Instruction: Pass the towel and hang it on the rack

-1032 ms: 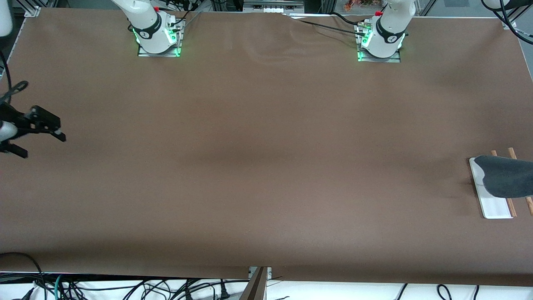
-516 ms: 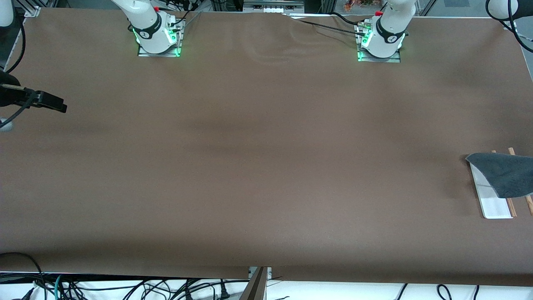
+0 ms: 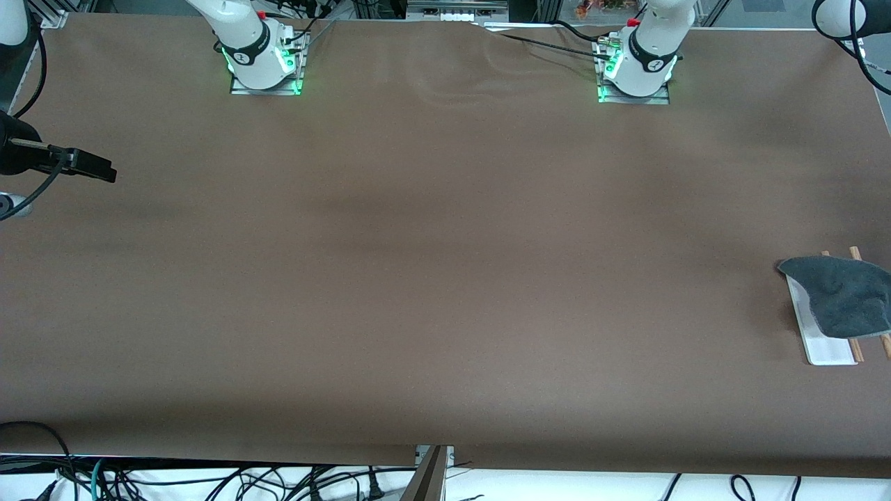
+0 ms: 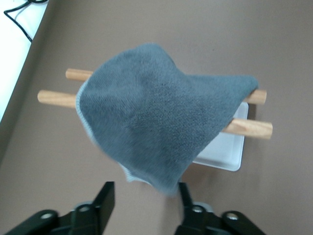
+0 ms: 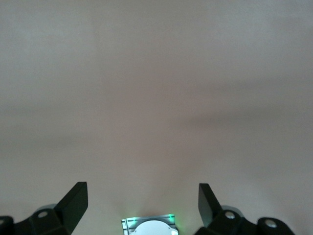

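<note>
The towel [image 3: 846, 296], dark grey side up, lies draped over the rack's two wooden rods [image 3: 855, 254] at the left arm's end of the table. Its light blue side shows along the edge. In the left wrist view the towel [image 4: 156, 117] covers the middle of both rods [image 4: 247, 128] and part of the white base [image 4: 225, 152]. My left gripper [image 4: 145, 190] is open and empty above the towel's edge and is out of the front view. My right gripper [image 3: 104, 172] is open and empty [image 5: 142, 193], over the right arm's end of the table.
The rack's white base [image 3: 825, 348] stands near the table's edge at the left arm's end. The brown table cover [image 3: 445, 264] is bare between the arms. Both arm bases [image 3: 264, 66] stand along the table's edge farthest from the front camera.
The towel has slackened and settled lower on the rods, pulling in from the view's edge. My right gripper has turned at the right arm's end of the table.
</note>
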